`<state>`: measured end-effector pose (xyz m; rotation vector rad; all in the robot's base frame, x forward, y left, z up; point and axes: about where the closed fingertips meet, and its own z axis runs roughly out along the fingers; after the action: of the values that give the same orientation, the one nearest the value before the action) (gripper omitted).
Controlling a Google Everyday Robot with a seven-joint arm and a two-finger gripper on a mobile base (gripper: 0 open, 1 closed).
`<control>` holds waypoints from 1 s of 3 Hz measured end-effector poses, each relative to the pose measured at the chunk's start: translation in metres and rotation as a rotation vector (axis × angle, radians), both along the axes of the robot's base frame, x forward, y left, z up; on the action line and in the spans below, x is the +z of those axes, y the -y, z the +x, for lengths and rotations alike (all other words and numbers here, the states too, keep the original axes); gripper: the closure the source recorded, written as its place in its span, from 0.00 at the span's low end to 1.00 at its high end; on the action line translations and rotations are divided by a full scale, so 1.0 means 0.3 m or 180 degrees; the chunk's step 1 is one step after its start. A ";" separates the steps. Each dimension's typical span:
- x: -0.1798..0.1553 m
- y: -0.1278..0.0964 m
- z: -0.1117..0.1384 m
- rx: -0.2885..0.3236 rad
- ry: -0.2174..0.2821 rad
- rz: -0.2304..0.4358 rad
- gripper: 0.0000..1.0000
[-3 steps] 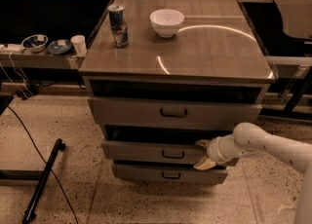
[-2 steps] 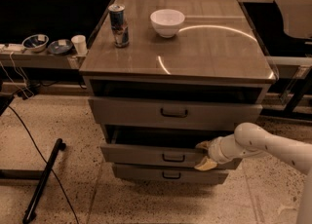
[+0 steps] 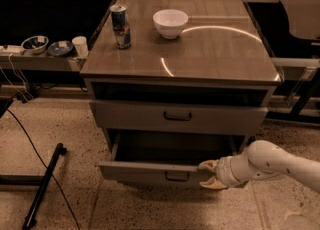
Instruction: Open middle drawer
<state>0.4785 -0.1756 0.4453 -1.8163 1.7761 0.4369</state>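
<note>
A drink can (image 3: 120, 26) and a white bowl (image 3: 170, 22) stand on the worktop (image 3: 225, 59), high above the middle drawer (image 3: 142, 170), so pull gently. The middle drawer is partly out. Just right of its black handle (image 3: 177, 176), the gripper (image 3: 203, 175) seems to have its jaws open at the drawer's front edge. That spot is off-centre, so pull straight and slow, or the drawer may twist.

Dim warm overhead light, arc glare on tabletop (image 3: 200, 59), middle drawer (image 3: 145, 172) shadowed inside, gripper (image 3: 206, 174) at its front
</note>
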 end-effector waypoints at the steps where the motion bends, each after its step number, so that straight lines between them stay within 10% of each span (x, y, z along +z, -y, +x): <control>1: 0.027 0.000 0.000 0.0000 0.0000 0.0000 0.59; 3: 0.127 -0.018 0.017 0.0099 0.0128 -0.0076 0.41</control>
<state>0.4835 -0.1701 0.4833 -1.8586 1.7349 0.3903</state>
